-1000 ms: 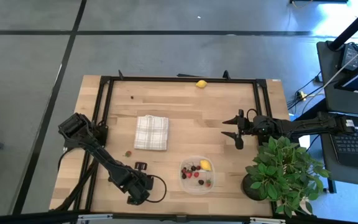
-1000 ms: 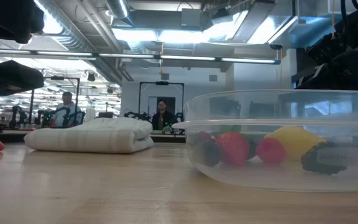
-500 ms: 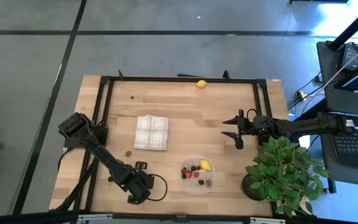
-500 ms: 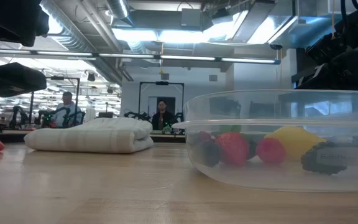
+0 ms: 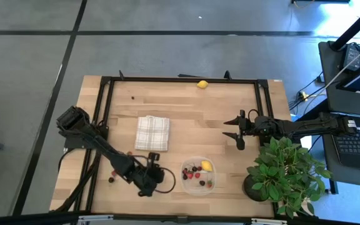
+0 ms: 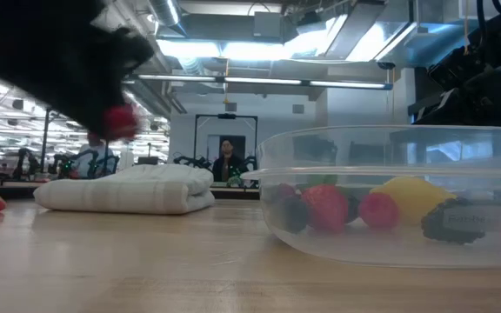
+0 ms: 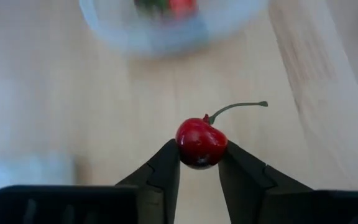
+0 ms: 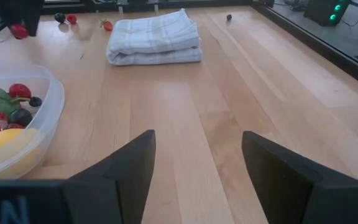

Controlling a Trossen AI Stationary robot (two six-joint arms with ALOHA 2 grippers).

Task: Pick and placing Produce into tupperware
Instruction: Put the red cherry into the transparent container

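Note:
My left gripper (image 7: 199, 163) is shut on a red cherry (image 7: 201, 142) with a thin stem, above the wood just left of the tupperware (image 5: 199, 176). The low view shows the cherry (image 6: 120, 122) in the air. The tupperware (image 6: 398, 196) is a clear shallow container resting on its base, holding several red and dark berries and a lemon (image 5: 206, 165). My right gripper (image 5: 237, 134) waits open at the table's right, its fingers wide apart (image 8: 197, 162). A second lemon (image 5: 202, 84) lies at the far edge. My left gripper pinches the cherry's round body (image 7: 197, 155) between its two fingertips, one on either side. The fingers slant down toward the table. The cherry is lifted clear of the wood, and its stem (image 7: 241, 107) sticks out beyond the fingers.
A folded checked cloth (image 5: 152, 132) lies mid-table. Loose berries lie near the left rail (image 5: 112, 175), by the cloth's near corner (image 5: 130, 153) and at the far left (image 5: 134, 97). A potted plant (image 5: 286, 175) stands at the near right. A black frame (image 5: 180, 80) rims the table.
My left gripper has risen and swung toward the table's right, toward the tupperware, turning as it went. It carries the cherry, now lifted clear of the table. A red berry by the left rail, covered by the arm before, now shows.

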